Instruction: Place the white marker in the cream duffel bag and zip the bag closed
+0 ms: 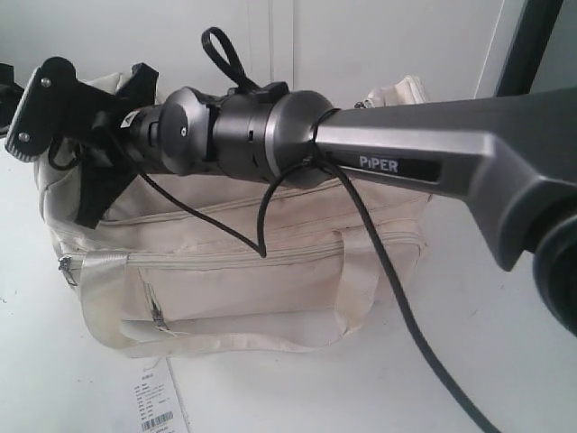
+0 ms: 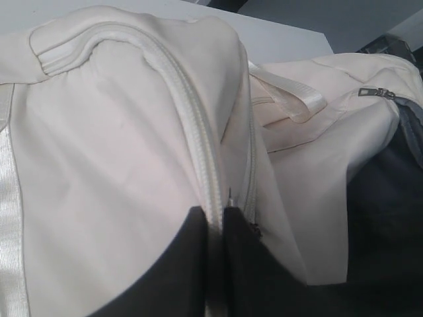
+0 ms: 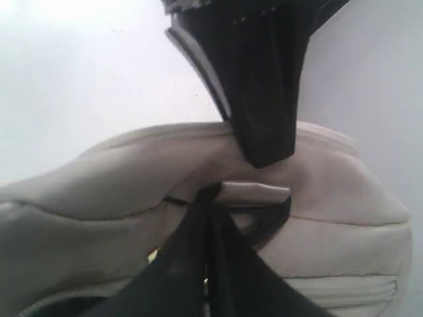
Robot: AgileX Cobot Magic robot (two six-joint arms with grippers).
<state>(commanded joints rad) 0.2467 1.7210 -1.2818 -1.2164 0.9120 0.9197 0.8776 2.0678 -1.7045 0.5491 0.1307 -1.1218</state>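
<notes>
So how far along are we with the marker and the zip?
Done, probably: the white marker shows in no view, so it is likely inside the cream duffel bag, unconfirmed. In hand: the right gripper is shut at the bag's end, the left gripper pinches the zip seam. Remaining: the zip stretch in the left wrist view looks closed; the rest is hidden, so closure needs checking.

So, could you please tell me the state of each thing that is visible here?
cream duffel bag, standing on the table.
top zip, closed where the left wrist view shows it.
front pocket zip, closed.
left gripper, shut on the bag's zip seam.
right gripper, shut at the bag's end; what it holds is unclear.
white marker, not in view.
</notes>
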